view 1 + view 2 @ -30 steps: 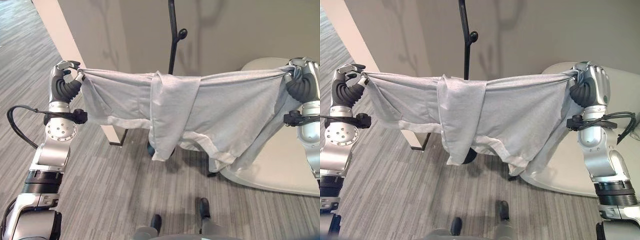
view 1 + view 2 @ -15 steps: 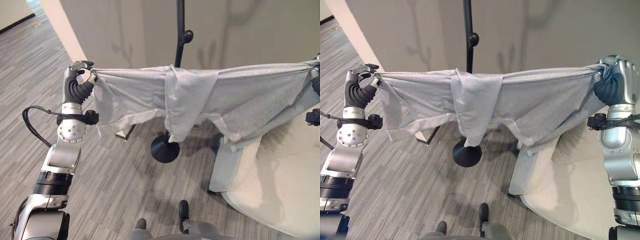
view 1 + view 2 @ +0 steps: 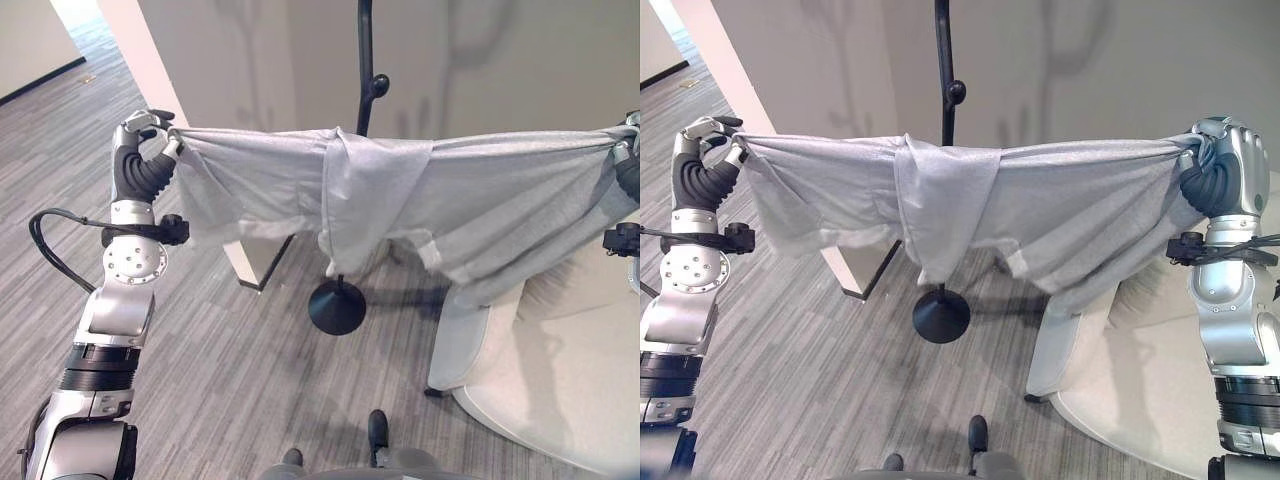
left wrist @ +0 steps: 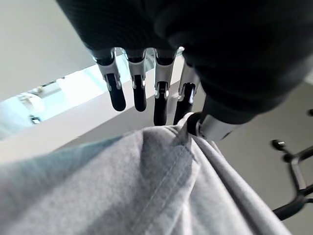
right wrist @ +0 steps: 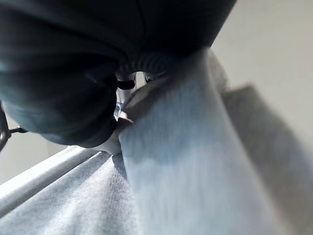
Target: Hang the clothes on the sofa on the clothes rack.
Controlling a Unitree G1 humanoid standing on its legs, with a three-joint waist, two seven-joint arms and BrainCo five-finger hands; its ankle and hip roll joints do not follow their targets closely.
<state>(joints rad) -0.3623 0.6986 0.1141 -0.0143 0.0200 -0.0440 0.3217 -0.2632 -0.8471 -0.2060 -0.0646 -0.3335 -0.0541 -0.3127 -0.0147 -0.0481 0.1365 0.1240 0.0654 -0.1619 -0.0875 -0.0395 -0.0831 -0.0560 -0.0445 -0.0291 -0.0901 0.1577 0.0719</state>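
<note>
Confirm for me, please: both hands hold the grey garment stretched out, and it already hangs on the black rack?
Not quite. In the right eye view the grey garment is stretched between the left hand and right hand, but it is in front of the black rack, not on it.

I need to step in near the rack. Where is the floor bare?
Bare floor lies between the left hand and the rack base. It is crowded to the right, where the sofa sits under the shirt held by the right hand.

Grey wood-grain plank flooring [image 3: 220,360] runs across the lower frame — a white pillar [image 3: 135,45] rises at upper left, a plain beige wall [image 3: 500,60] fills the top — a darker baseboard edges the far upper-left corner.
</note>
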